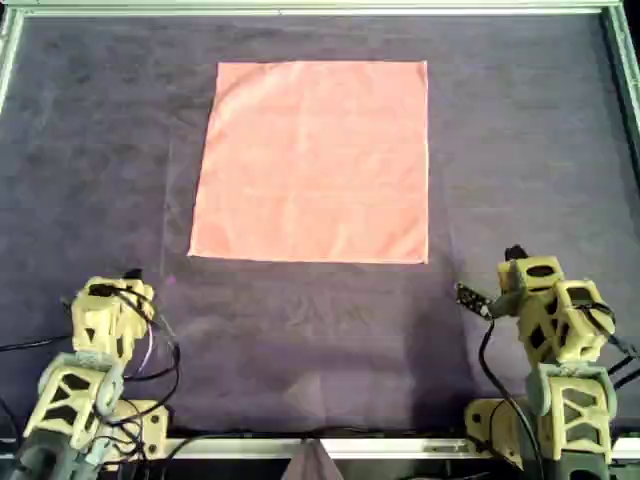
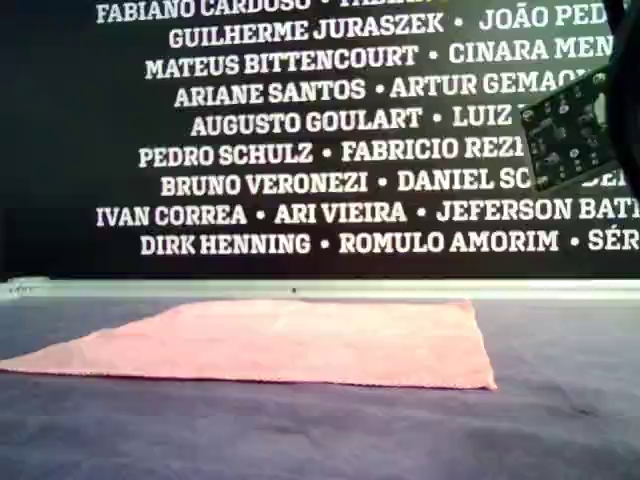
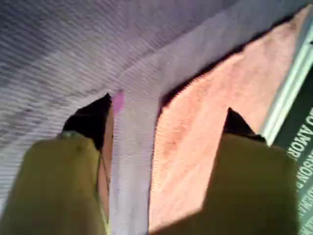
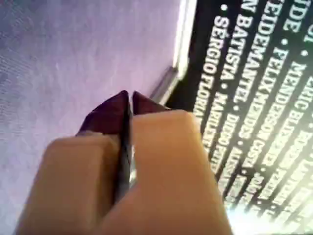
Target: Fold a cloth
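Observation:
The salmon-pink cloth (image 1: 315,160) lies flat and unfolded on the dark purple mat (image 1: 90,150), toward the far side. It also shows in the exterior view (image 2: 300,340) and in the first wrist view (image 3: 205,122). My first gripper (image 1: 132,274) hovers near the front at the overhead view's left, short of the cloth's near corner. It is open and empty (image 3: 167,107). My second gripper (image 1: 513,256) is near the front at the overhead view's right, beside the cloth's other near corner. It is shut on nothing (image 4: 129,95); its view shows no cloth.
A metal rail (image 1: 300,8) frames the table. A black wall with white names (image 2: 320,130) stands behind the far edge. A small pink spot (image 1: 170,282) marks the mat near my first gripper. A circuit board (image 2: 570,130) hangs at the exterior view's right.

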### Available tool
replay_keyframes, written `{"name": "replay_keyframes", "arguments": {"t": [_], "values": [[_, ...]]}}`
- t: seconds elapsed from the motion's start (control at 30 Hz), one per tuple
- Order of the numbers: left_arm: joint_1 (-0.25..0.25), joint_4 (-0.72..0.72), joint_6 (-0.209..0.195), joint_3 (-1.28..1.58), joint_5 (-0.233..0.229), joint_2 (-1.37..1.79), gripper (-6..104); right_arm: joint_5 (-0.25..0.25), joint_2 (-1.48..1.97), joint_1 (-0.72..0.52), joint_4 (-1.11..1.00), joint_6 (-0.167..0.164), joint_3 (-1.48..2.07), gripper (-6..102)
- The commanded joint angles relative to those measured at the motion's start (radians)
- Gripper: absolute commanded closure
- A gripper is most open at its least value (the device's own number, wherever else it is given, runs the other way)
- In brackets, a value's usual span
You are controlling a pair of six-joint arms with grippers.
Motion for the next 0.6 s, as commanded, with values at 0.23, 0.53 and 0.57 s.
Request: {"name": "replay_keyframes", "arguments": {"t": [0.23, 0.53, 0.57], "values": [[-0.021, 0.000, -0.005, -0.046, 0.002, -0.084, 20, -0.048, 0.041, 0.061, -0.052, 0.005, 0.014, 67], [-0.023, 0.000, 0.009, -0.046, 0.002, -0.084, 36, -0.049, -0.112, 0.061, -0.052, -0.011, 0.014, 67], [-0.023, 0.000, 0.006, -0.046, 0.002, -0.084, 42, -0.048, -0.127, 0.061, -0.052, -0.011, 0.014, 67]]}}
